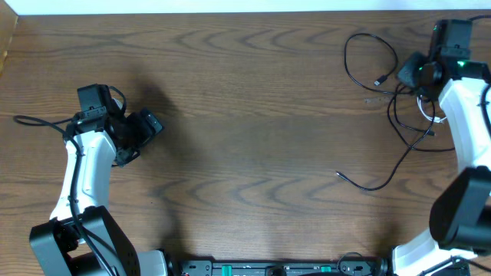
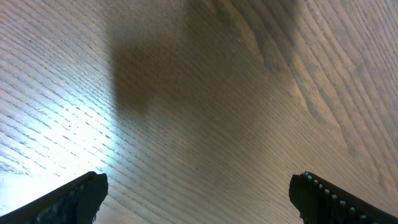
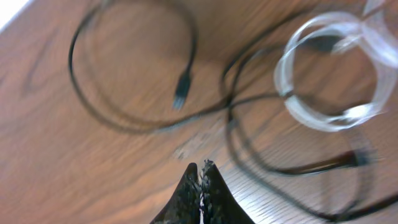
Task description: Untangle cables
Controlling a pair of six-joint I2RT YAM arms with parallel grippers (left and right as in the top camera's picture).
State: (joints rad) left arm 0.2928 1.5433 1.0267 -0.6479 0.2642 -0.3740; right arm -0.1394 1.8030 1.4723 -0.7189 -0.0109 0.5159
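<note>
Cables (image 3: 231, 102) lie tangled at the table's (image 1: 253, 115) two o'clock corner. A black cable (image 1: 346, 55) loops wide with its plug (image 3: 181, 92) lying free, and a white cable (image 3: 323, 122) sits coiled beside it. The right gripper (image 3: 201, 169) hovers over them, fingers pressed together with nothing seen between. The left gripper (image 2: 199, 196), at nine o'clock and well apart from the cables, has its fingers spread wide over bare wood.

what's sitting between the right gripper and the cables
Nothing visible. The right gripper, shut, hangs well above the cables. The black cable loops and the white cable coil lie uncovered below its tips. No other object lies among them.
</note>
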